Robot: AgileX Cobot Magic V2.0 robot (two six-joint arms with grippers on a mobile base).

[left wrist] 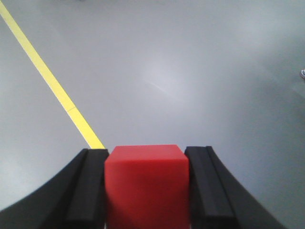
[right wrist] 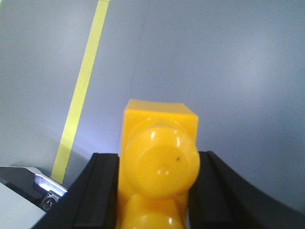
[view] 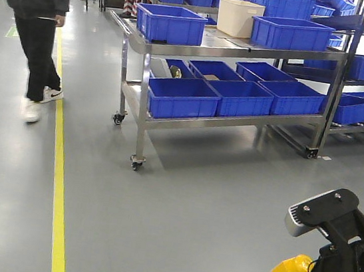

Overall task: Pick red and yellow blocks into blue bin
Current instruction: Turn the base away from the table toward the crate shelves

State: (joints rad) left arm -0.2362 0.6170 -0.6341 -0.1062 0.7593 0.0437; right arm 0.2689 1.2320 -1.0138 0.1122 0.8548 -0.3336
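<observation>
My left gripper (left wrist: 147, 152) is shut on the small plain red cube (left wrist: 147, 188), held above the grey floor. My right gripper (right wrist: 157, 157) is shut on the yellow studded brick (right wrist: 159, 157), studs facing the camera. The brick also shows in the front view (view: 290, 271) at the bottom right, beside my right arm. The blue bin (view: 170, 24), smooth-walled with a thick rim, stands on the left end of the steel cart's top shelf, far ahead of both grippers. My left gripper is out of the front view.
The wheeled steel cart (view: 139, 134) also carries a cream tub (view: 240, 17), a ribbed blue crate (view: 291, 33) and several blue bins on its lower shelf. A person (view: 36, 23) walks at the left by a yellow floor line (view: 59, 180). Racks of blue bins stand behind.
</observation>
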